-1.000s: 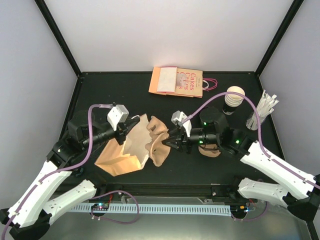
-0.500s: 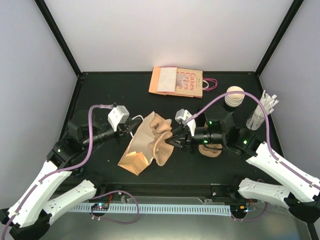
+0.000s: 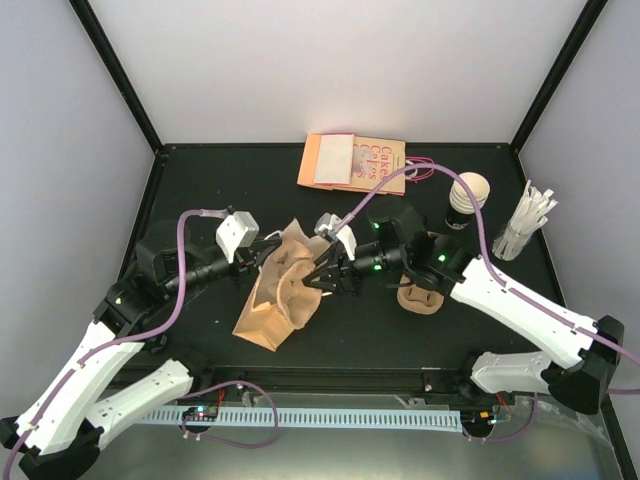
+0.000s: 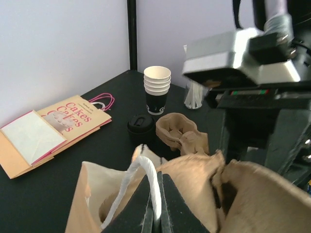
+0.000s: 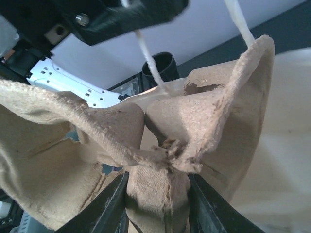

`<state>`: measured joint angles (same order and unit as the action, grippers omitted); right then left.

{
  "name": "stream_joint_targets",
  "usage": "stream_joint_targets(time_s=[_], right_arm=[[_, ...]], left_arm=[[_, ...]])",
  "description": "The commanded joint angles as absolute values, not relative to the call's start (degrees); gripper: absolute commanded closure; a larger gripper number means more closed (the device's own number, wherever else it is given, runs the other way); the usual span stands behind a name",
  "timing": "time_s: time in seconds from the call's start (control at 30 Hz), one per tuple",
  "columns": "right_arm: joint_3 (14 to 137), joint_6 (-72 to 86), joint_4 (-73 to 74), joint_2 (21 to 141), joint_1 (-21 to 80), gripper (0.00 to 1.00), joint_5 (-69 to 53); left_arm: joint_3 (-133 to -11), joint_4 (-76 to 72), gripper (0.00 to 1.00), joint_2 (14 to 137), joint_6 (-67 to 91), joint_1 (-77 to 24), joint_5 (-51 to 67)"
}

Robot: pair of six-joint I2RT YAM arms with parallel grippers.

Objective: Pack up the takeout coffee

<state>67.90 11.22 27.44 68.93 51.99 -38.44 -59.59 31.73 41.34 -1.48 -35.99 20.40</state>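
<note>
While, on the counter (image 3: 200, 180), the brown bag (image 3: 265, 315) is held up by the left end effector (image 4: 155, 194), clenched on its white handle (image 4: 143, 162), a pulp carrier (image 5: 204, 111) is gripped by the right end effector (image 5: 158, 208). The takeout coffee (image 4: 141, 127) is left unpacked near the bag, lid on.

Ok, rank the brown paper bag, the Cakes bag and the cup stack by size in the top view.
Brown paper bag and Cakes bag: about alike; the brown one is crumpled and partly covered, so unranked.
Cup stack: clearly smallest.
</note>
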Motion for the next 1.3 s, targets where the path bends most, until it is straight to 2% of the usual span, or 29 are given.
stream_joint_targets(time_s=[0.0, 0.3, 0.57, 0.83, 1.27], right_arm=[[70.5, 12.3, 29.9, 71.0, 51.7, 0.66, -38.5], [72.2, 10.6, 37.2, 72.4, 51.7, 0.65, -32.6], [74.3, 9.8, 41.8, 75.4, 51.7, 0.66, -22.7], [75.3, 7.9, 42.4, 77.4, 51.7, 0.66, -21.2], [71.5, 2.7, 40.1, 72.8, 50.5, 0.65, -22.1]], left_arm=[[-60.1, 31.3, 0.98, 40.6, -2.7, -35.9, 20.7], [-60.1, 30.9, 0.98, 40.3, -3.6, -35.8, 20.3], [-60.8, 30.3, 0.98, 41.3, -5.5, -35.8, 23.1], [-61.7, 30.3, 0.98, 43.1, -7.2, -35.8, 28.2], [-61.4, 35.2, 0.98, 41.9, -12.2, -35.8, 29.9]])
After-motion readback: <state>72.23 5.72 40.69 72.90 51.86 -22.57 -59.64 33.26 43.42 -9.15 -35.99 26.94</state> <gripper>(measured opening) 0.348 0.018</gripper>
